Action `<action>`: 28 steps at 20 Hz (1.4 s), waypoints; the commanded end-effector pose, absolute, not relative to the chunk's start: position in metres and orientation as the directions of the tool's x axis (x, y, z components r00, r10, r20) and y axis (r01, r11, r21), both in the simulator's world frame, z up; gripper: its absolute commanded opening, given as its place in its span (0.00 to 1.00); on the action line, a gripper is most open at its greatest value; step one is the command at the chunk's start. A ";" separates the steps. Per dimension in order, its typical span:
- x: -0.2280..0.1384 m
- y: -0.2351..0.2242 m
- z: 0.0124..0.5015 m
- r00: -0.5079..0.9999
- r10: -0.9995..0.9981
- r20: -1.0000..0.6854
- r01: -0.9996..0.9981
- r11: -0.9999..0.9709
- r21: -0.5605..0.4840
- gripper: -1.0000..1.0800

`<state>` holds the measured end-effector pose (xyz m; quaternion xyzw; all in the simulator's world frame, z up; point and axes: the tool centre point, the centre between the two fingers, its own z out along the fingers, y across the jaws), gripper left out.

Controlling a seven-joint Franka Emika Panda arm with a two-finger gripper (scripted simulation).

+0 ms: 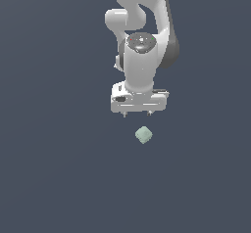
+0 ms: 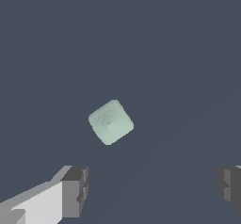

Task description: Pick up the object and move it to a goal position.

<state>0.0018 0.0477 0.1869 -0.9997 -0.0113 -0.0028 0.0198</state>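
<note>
- The flat, dark slate-blue surface (image 1: 54, 178) fills both views and carries only one thing that I can see; no marker for the goal position shows anywhere.
- My white, jointed arm (image 1: 142, 41) comes down from the far side of the exterior view and points its wrist straight down, which I judge suits a grasp from above.
- My tool (image 1: 137, 113), white-bodied with two short dark grey fingers (image 2: 75, 190), hangs empty with its jaws spread wide apart, leaving room, as I read it, for the cube to pass between them.
- The small, pale mint-green, matte cube with rounded edges (image 1: 143, 134) lies on the surface just near of my tool and slightly to the exterior view's right, untouched and apart from both fingers.
- In the wrist view the cube (image 2: 111, 122) sits turned cornerwise to my fingers and off their line, so I judge I must shift over it, and perhaps rotate, before descending.
</note>
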 end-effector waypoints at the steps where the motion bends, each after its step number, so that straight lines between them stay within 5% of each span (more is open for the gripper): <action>1: 0.002 0.048 0.187 1.000 0.022 0.006 0.023 -0.999 -0.040 0.96; 17: -0.010 0.058 0.173 0.999 0.017 -0.046 0.014 -0.998 -0.063 0.96; 28: -0.001 0.066 0.148 0.980 0.199 -0.026 0.197 -0.979 -0.041 0.96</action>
